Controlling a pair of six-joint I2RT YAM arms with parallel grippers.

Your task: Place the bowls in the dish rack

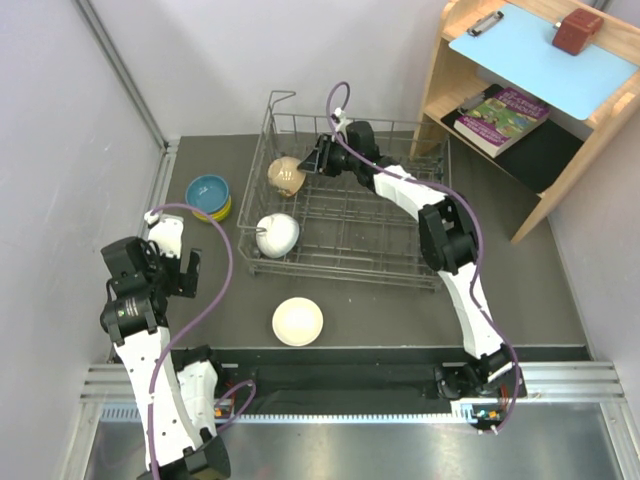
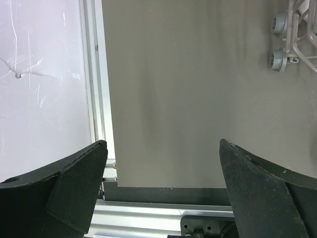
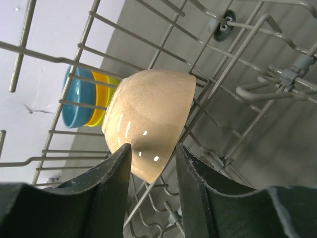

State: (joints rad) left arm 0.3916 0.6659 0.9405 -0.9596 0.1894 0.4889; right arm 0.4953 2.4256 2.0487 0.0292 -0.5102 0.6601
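Observation:
The grey wire dish rack (image 1: 446, 205) stands at mid table. A beige bowl (image 1: 287, 175) lies tilted on its side at the rack's back left, and a white bowl (image 1: 277, 235) leans at its front left. My right gripper (image 1: 311, 160) is inside the rack; in the right wrist view its jaws (image 3: 153, 146) stand partly open astride the beige bowl's (image 3: 148, 119) lower edge, with a gap at the right finger. Another beige bowl (image 1: 298, 321) sits on the table before the rack. A blue bowl (image 1: 208, 188) tops a stack left of the rack. My left gripper (image 1: 186, 264) is open and empty.
A wooden shelf unit (image 1: 436, 95) stands at the back right, holding a book (image 1: 503, 118), a blue clipboard (image 1: 540, 52) and a red-brown block (image 1: 577, 30). An aluminium rail (image 2: 96, 74) runs along the white left wall. The rack's wheels (image 2: 279, 59) show in the left wrist view.

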